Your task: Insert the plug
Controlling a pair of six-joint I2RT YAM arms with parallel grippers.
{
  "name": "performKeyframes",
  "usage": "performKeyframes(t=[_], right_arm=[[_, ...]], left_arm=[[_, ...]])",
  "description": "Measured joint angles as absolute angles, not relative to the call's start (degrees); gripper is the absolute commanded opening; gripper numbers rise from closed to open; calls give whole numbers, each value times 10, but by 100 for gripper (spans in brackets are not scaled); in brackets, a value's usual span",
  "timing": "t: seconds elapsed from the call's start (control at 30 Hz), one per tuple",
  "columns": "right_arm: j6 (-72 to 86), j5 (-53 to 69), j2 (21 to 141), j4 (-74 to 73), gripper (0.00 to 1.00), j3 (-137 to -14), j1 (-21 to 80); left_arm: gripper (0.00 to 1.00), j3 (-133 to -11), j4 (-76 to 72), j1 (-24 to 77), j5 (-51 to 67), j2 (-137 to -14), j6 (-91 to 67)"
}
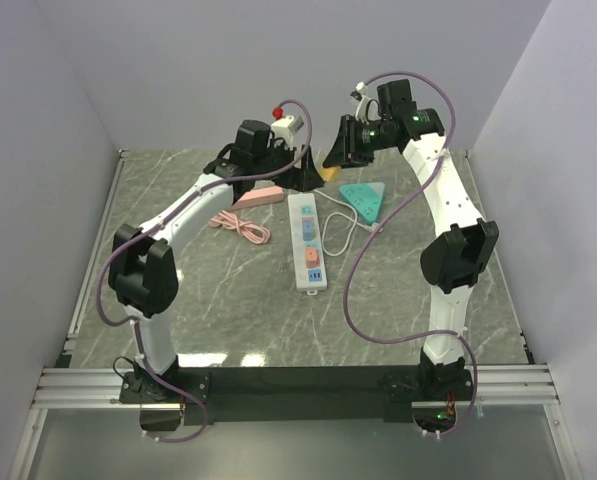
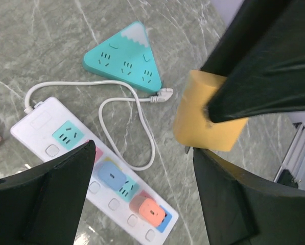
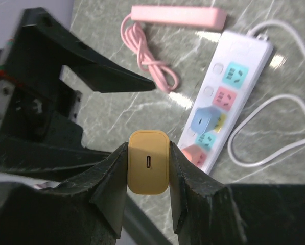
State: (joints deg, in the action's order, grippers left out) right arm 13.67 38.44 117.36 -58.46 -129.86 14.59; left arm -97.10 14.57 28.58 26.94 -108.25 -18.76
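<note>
The white power strip [image 1: 308, 243] was seen nearest. A teal triangular socket block [image 1: 364, 198] was set at its 1 o'clock, a pink power strip [image 1: 258, 196] at 11 o'clock. Above the 12 o'clock end the yellow charger plug [image 3: 148, 162] was pinched in the right gripper [image 3: 148, 150]; the left gripper [image 2: 144, 153] was spread wide, empty. The plug was judged light, rigid and smooth-shelled, best held by its side faces.

We see a smooth, matt yellow plastic plug [image 3: 148, 162], a glossy white plastic power strip [image 1: 302, 215], and a grey marble-look table [image 1: 228, 310] with faint sheen.
</note>
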Motion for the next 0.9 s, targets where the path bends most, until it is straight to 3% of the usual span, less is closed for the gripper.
performKeyframes(t=[0.33, 0.9], right_arm=[[139, 390, 1174, -620, 0, -1290, 143], [160, 443, 1174, -617, 0, -1276, 144]], left_arm=[[82, -954, 154, 294, 294, -1010, -146], [83, -1005, 157, 302, 332, -1076, -142]])
